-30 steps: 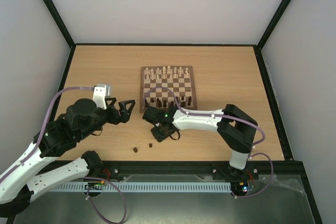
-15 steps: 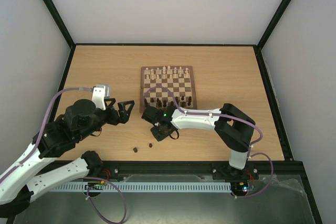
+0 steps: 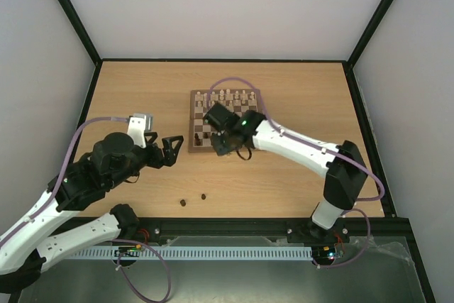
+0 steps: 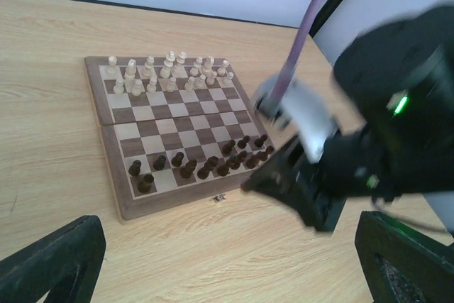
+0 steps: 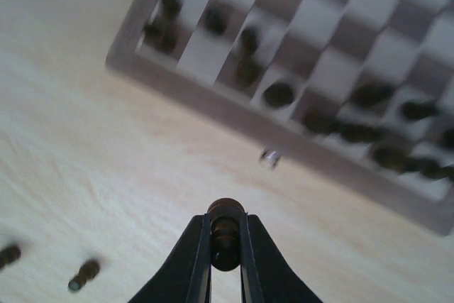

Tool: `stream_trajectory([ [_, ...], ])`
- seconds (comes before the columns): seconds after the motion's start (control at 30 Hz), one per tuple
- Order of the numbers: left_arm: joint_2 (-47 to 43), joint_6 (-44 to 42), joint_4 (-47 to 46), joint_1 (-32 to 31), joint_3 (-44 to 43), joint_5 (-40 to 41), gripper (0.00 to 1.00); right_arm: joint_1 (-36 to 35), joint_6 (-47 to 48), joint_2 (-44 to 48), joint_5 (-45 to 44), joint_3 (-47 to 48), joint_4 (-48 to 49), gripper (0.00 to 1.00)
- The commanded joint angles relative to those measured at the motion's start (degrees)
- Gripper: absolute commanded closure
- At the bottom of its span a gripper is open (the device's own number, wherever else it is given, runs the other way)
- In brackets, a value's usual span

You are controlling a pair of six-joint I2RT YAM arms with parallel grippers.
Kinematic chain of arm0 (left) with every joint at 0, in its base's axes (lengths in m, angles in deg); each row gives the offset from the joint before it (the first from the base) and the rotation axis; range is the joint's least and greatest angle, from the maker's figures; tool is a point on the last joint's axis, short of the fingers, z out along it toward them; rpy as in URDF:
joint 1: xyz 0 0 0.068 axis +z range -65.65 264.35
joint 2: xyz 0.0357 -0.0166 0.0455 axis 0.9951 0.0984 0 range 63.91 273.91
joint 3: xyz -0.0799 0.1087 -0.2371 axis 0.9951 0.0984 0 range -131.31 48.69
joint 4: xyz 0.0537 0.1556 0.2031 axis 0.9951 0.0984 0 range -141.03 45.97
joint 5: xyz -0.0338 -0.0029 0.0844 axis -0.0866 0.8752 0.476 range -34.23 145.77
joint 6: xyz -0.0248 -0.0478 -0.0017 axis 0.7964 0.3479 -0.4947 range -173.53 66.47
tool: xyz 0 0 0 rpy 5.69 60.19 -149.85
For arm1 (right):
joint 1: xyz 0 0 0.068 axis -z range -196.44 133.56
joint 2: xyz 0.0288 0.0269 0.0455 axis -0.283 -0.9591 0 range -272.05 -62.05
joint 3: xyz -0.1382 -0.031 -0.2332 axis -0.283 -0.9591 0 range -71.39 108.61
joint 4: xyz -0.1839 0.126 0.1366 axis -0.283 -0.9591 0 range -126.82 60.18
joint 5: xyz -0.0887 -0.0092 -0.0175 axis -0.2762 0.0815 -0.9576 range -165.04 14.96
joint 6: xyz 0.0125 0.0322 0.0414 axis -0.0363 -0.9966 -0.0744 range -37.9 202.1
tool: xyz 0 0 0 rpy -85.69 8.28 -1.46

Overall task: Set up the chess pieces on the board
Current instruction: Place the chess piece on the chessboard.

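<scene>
Top external view gives me the left gripper [image 3: 175,150] left of centre over the desk [image 3: 128,90], its jaws spread wide with nothing between them. On the left wrist camera its black fingers [image 4: 53,264] sit at the bottom corners of the frame. Just right of it, close to the desk's near edge, two loose dark brown wooden chess pieces [image 3: 182,203] lie on the wood, a little apart from each other. Next comes the square wooden chessboard with dark brown and cream squares [image 4: 163,122], flat at mid-desk, toward the far edge. Small cream-white wooden pieces [image 3: 227,95] fill its far rows, and dark brown wooden pieces [image 4: 213,164] stand unevenly spaced in its near rows. The right gripper [image 3: 225,147] hangs at the board's near edge, near its middle, the arm reaching in from the desk's near right corner. On the right wrist camera its jaws are pinched narrow on one dark brown wooden chess piece [image 5: 225,243], held just off the board's near edge, near the small metal clasp [image 5: 269,157].
</scene>
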Motion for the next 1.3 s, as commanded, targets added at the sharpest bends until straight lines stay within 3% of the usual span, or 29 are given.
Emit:
stream_trajectory([
  [0.0, 1.77, -1.84, -1.76, 0.15, 0.71, 1.12, 0.01, 6.00, 3.89, 0.37, -3.59, 6.23, -8.36, 0.94],
  [0.23, 3.34, -2.90, -2.69, 0.14, 1.24, 0.97, 0.00, 13.69, 7.98, -7.08, 0.02, 15.19, -8.36, 0.94],
  [0.53, 4.67, -3.33, -3.62, 0.33, 1.66, 0.34, 0.00, 15.12, 9.40, -19.54, 3.38, 25.06, -9.27, 0.94],
  [1.27, 4.18, -2.45, -4.12, 0.58, 2.59, -0.21, 0.01, 15.37, 9.04, -22.19, 0.61, 18.00, -5.71, 0.94],
])
